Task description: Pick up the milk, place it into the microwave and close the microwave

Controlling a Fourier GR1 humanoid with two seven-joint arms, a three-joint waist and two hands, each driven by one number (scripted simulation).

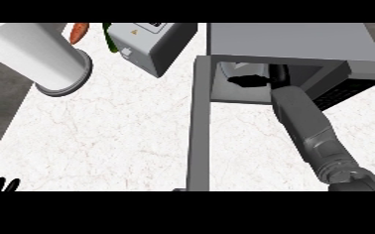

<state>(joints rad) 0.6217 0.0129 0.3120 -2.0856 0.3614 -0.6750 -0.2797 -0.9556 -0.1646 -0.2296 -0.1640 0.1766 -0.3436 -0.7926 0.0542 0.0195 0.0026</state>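
Counter: pale marble top, filling most of the view.
Microwave: top right, and it's standing open, the dark cavity facing us.
Door: swung right out, seen edge-on as a long grey strip running down the view.
Right forearm: comes up from the lower right corner and goes straight into the cavity.
White cylinder: big one, top left, tilted across the counter's edge.
Grey box: between cylinder and microwave, with a small orange warning triangle on top.
Milk: a pale shape inside the microwave, left part of the cavity.
Right hand: in there too, dark on dark just below the milk; clasping or spread, cannot tell.
Carrot: orange, at the top edge beside the cylinder.
Green vegetable: a sliver against the box's left side.
Left hand: bottom left corner, just straight fingertips pointing up, resting.
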